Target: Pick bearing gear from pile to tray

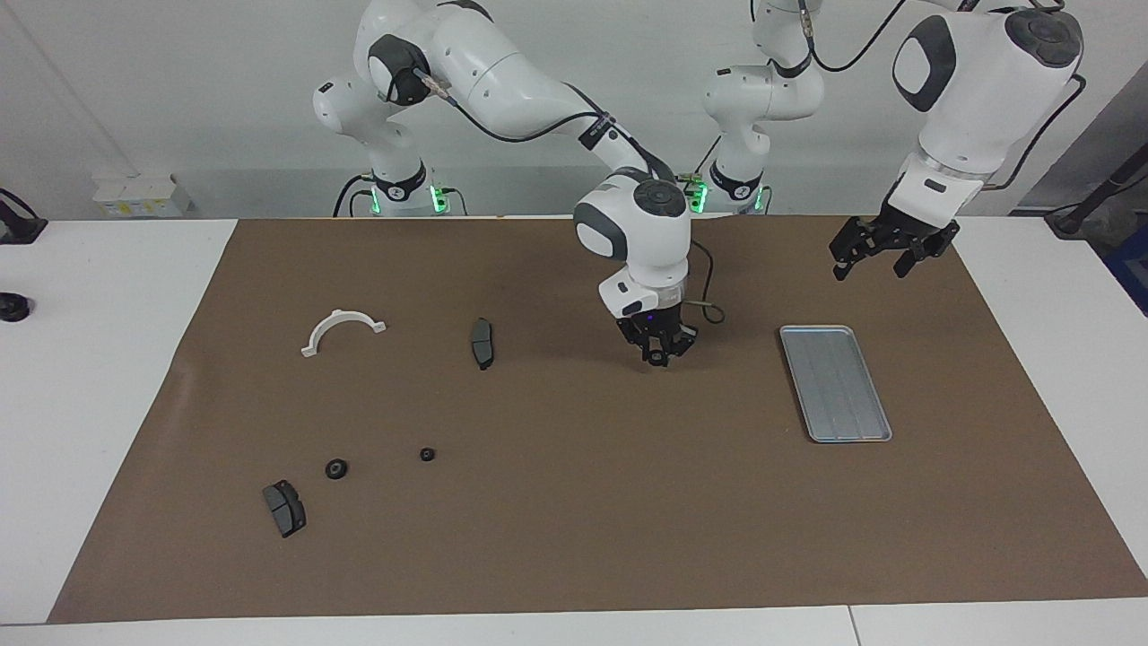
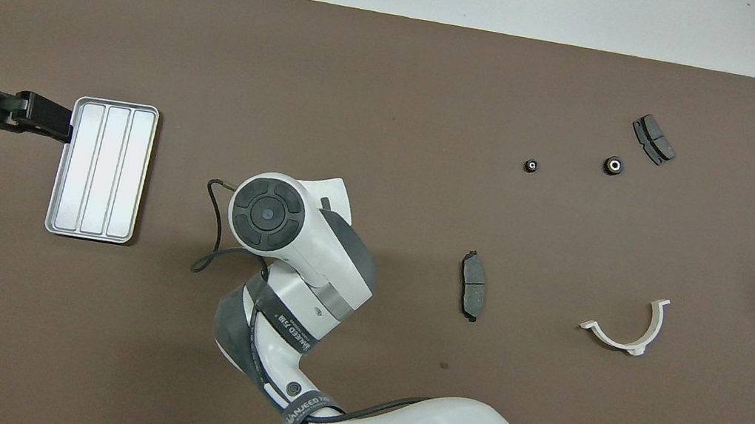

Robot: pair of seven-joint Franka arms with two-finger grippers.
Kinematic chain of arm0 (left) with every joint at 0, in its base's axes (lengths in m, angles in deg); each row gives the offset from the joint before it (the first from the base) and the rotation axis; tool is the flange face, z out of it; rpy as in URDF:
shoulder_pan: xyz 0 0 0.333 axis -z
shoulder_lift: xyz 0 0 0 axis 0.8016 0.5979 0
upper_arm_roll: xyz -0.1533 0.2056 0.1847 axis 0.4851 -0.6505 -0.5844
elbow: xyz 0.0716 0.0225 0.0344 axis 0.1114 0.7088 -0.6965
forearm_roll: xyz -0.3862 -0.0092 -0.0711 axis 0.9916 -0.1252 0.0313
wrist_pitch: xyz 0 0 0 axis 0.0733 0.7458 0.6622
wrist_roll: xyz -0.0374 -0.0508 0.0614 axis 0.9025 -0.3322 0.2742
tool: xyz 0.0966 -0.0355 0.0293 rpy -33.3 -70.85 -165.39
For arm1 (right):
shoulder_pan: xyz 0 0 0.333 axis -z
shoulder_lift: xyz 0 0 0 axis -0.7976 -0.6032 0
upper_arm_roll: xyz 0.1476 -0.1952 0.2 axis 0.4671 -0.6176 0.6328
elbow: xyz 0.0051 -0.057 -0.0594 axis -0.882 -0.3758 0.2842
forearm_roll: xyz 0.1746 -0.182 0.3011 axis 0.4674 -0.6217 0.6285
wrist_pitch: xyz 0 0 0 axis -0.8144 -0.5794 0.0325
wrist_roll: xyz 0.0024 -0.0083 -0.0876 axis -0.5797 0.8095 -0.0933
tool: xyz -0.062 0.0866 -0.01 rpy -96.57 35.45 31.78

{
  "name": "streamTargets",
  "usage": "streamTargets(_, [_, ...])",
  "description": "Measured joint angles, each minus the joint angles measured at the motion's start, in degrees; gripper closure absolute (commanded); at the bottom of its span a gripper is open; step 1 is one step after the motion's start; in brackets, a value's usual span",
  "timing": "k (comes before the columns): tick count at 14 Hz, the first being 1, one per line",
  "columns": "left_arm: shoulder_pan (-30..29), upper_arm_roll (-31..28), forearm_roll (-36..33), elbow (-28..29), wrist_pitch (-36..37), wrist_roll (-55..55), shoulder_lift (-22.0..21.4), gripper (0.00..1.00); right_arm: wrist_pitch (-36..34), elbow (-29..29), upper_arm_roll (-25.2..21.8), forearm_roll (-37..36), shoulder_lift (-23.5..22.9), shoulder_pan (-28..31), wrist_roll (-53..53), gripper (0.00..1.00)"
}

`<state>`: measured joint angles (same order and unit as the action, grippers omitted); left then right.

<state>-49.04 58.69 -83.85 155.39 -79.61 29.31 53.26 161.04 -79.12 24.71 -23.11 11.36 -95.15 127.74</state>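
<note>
**Holding a small black gear above the mat, short of the tray**

Pinched at the tips of my right pincer (image 1: 657, 356) is a small black round gear (image 1: 657, 360). My fingers are drawn in close on it, with only that little part between them. It hangs clear of the brown mat (image 1: 574, 502) and touches nothing else. In the overhead view my own wrist covers both the pincer and the gear, so the grip shows only in the facing view.

The tray (image 1: 836, 384) lies flat on the mat toward the left arm's end of the table, well apart from the gear I hold, with bare mat between us. Its ribbed floor holds nothing.

The rest of the pile lies toward the right arm's end of the table. One dark grey brake pad (image 1: 482, 343) lies by itself, the nearest of the loose parts to my pincer. The white half-ring (image 1: 341, 328) sits closer to that end of the table. Farther from the robots lie two more black gears, a smaller one (image 1: 427, 455) and a larger one (image 1: 335, 468). A second brake pad (image 1: 284, 508) lies just beside the larger gear. All of these are well apart from my pincer.

My left pincer (image 1: 883, 257) waits with its fingers spread and nothing in them, raised over the mat near the tray.
</note>
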Motion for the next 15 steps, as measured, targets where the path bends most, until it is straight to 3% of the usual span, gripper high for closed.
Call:
streamTargets(1, [0.0, 0.0, 0.0, 0.0, 0.0, 0.0, 0.0, 0.00, 0.0, 0.0, 0.0, -0.5, -0.3, -0.1, 0.0, 0.74])
streamTargets(3, [0.0, 0.0, 0.0, 0.0, 0.0, 0.0, 0.0, 0.00, 0.0, 0.0, -0.3, -1.9, -0.6, 0.3, 0.0, 0.26])
streamTargets(4, [0.0, 0.1, 0.0, 0.0, 0.0, 0.0, 0.0, 0.00, 0.0, 0.0, -0.4, -2.2, -0.6, 0.6, -0.1, 0.16])
streamTargets(8, [0.0, 0.5, 0.0, 0.0, 0.0, 0.0, 0.0, 0.00, 0.0, 0.2, -1.1, -3.0, -0.3, 1.5, -1.5, 0.00])
streamTargets(12, [0.1, 0.9, 0.1, 0.2, 0.0, 0.0, 0.0, 0.00, -0.1, -0.1, -1.2, -3.2, 2.2, 5.8, -6.5, 0.00])
streamTargets(15, [3.6, 1.5, 0.4, 1.2, -0.2, -2.3, 0.0, 0.00, -0.9, -4.7, -1.3, -3.1, 7.7, 10.6, -13.3, 0.00])
